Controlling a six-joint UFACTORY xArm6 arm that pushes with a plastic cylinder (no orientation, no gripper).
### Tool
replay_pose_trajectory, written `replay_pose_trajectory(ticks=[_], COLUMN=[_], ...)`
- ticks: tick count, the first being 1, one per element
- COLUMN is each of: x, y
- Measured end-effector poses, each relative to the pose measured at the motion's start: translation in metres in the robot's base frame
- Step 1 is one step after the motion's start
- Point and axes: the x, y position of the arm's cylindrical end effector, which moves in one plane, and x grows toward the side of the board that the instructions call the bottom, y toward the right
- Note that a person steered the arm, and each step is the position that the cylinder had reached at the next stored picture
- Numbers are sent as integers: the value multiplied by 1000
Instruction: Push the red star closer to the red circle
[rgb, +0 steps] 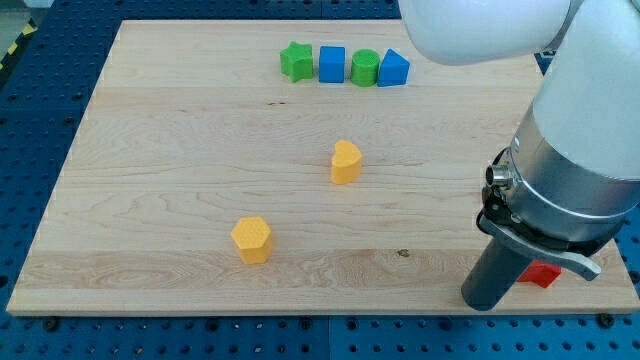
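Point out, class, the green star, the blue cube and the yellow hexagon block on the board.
green star (295, 61): camera view, centre of its top face.
blue cube (331, 62): camera view, middle of the block.
yellow hexagon block (251, 238): camera view, its top face.

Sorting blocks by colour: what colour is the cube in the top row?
Blue. The cube shows clearly in the camera view, between two green blocks.

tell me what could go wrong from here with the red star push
1. Only one red block shows, mostly hidden behind the arm at the board's lower right corner, so I cannot tell whether it is the star or the circle; the other is out of sight.
2. It sits close to the board's right and bottom edges; a push that way could slide it off.
3. My tip is hidden behind the arm, so contact cannot be checked.
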Motion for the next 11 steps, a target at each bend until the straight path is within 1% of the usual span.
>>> replay_pose_trajectory(ticks=[3,4,5,6,10,11], x=[-4,-19,-18,-1,0,0], y=[1,1,-3,-4,-2,6])
